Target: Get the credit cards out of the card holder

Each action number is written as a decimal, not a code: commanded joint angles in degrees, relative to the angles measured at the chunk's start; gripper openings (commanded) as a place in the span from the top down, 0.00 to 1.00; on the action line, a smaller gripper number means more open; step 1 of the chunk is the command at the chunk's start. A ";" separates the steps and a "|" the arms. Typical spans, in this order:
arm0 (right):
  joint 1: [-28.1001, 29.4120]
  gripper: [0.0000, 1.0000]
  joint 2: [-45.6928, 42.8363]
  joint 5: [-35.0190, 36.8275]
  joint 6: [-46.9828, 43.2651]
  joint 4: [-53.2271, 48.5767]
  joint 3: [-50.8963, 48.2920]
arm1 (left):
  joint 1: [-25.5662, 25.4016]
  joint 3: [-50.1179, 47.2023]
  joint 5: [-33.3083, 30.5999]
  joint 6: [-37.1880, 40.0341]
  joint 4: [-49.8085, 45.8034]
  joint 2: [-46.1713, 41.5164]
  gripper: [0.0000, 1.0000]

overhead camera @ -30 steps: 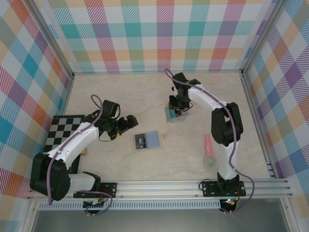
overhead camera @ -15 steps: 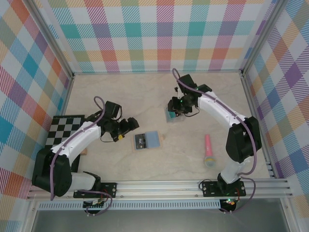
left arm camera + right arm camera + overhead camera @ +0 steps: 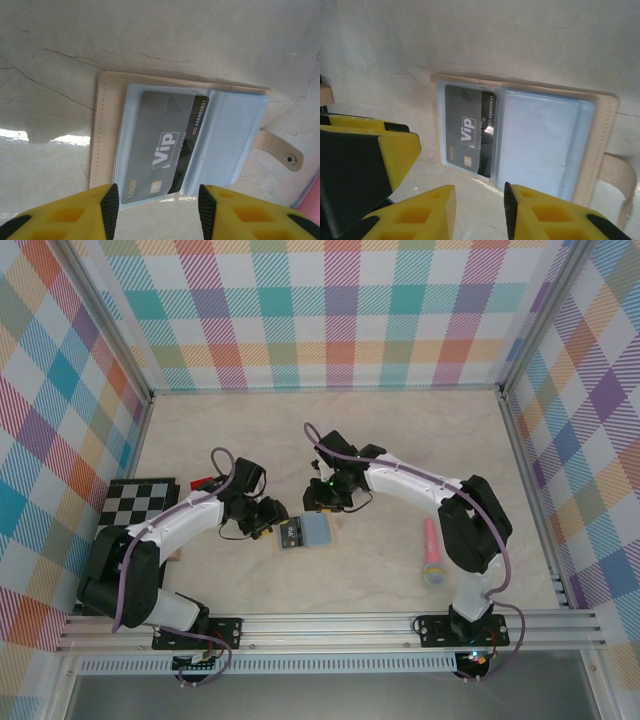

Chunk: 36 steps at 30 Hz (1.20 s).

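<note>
From above, the card holder [image 3: 303, 532] lay open and flat on the tabletop [image 3: 230, 440], near the middle. The left gripper [image 3: 272, 523] was just at its left edge and the right gripper [image 3: 325, 505] hung over its far edge. From that height the holder read as one dark half and one pale blue half, and I could not tell how far either set of jaws was spread. A pink wand-like thing [image 3: 432, 555] with a teal head lay well off to the right. A checkered board [image 3: 135, 508] sat by the left wall.

The left wrist camera gave the detail. A grey credit card [image 3: 162, 145] printed "Vip" sat tucked in one blue-grey sleeve, and the neighbouring sleeve [image 3: 232, 135] looked plain pale blue. A tan strap [image 3: 280, 150] with a small stud stuck out from the holder's side. That arm's yellow fingertips [image 3: 107, 210] stood wide apart at the holder's near rim, so the jaws were open and gripping nothing.

The right wrist camera looked at the same card inside the holder from its own side. Its yellow fingertips [image 3: 432, 212] were parted too, with the jaws open and empty, low by the holder's edge. The left arm's yellow-and-black finger [image 3: 370, 165] came in at the left of that view, close beside the card-bearing half. I could not tell whether any finger touched the leather.
</note>
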 commanded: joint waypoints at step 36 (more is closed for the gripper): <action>1.32 0.83 14.74 -8.92 1.20 3.60 4.04 | -1.63 -2.64 -2.45 -1.94 3.68 9.38 0.81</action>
